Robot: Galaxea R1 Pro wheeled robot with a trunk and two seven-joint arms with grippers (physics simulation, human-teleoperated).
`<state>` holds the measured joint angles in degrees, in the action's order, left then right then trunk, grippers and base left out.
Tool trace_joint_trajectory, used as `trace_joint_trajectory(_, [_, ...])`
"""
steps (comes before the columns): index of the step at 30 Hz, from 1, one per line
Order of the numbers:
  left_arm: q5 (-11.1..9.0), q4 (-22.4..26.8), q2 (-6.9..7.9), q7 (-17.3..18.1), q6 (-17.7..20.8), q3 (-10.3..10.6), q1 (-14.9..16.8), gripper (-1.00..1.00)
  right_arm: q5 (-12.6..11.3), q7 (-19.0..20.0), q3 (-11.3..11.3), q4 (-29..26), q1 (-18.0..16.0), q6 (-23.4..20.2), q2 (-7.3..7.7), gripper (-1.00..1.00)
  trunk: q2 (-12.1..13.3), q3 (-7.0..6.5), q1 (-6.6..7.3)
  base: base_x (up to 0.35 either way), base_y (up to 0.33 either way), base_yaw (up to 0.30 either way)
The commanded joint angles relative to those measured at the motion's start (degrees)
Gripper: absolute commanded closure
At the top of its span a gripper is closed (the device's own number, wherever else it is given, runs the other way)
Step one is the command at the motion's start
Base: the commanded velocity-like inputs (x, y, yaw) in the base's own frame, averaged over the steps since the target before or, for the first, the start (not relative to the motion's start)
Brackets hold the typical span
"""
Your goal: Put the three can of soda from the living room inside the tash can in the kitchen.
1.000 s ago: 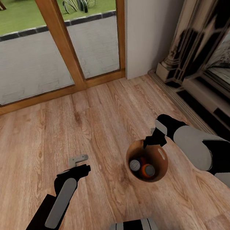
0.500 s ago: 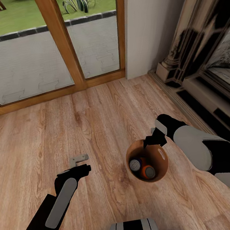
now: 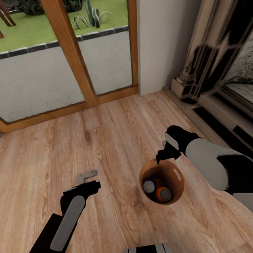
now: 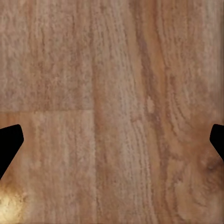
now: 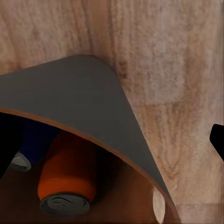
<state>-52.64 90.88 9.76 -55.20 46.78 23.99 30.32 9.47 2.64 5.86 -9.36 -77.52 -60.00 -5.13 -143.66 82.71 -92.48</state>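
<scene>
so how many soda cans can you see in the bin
2 tops show inside the tash can: a grey-topped can and an orange can beside it. A third may be hidden.

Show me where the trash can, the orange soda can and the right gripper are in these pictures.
trash can (image 3: pixel 176 174): head view, on the bare copper-brown inner wall.
orange soda can (image 5: pixel 69 170): right wrist view, on its orange side, above the grey top.
right gripper (image 3: pixel 162 156): head view, at the dark fingertips by the can's rim.
</scene>
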Motion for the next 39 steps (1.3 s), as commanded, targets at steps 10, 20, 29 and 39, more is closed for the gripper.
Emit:
trace_joint_trajectory(10, [0.0,0.0,0.0,0.1,0.0,0.0,0.0,-1.0,0.3,0.0,-0.1,-1.6,0.1,0.0,-0.18,-1.0,0.1,-2.22,0.25,0.0,0.0,0.0])
trace_joint_trajectory(20, [-0.1,0.0,-0.08,0.2,0.1,0.0,0.0,-1.0,0.4,0.0,-0.5,-3.8,0.2,0.0,-0.51,-1.0,0.3,-4.44,0.51,0.0,0.0,0.0])
trace_joint_trajectory(29, [-0.3,0.0,-0.08,0.3,0.1,0.0,0.0,-1.0,0.4,0.0,-0.6,-4.1,0.2,0.0,-0.58,-1.0,0.4,-6.43,0.74,0.0,0.0,0.0])
trace_joint_trajectory(39, [-0.5,0.0,-0.22,0.3,0.1,0.0,0.0,-1.0,0.4,0.0,-0.8,-4.6,0.1,0.0,-0.59,-1.0,3.4,-8.33,2.45,0.0,0.0,0.0])
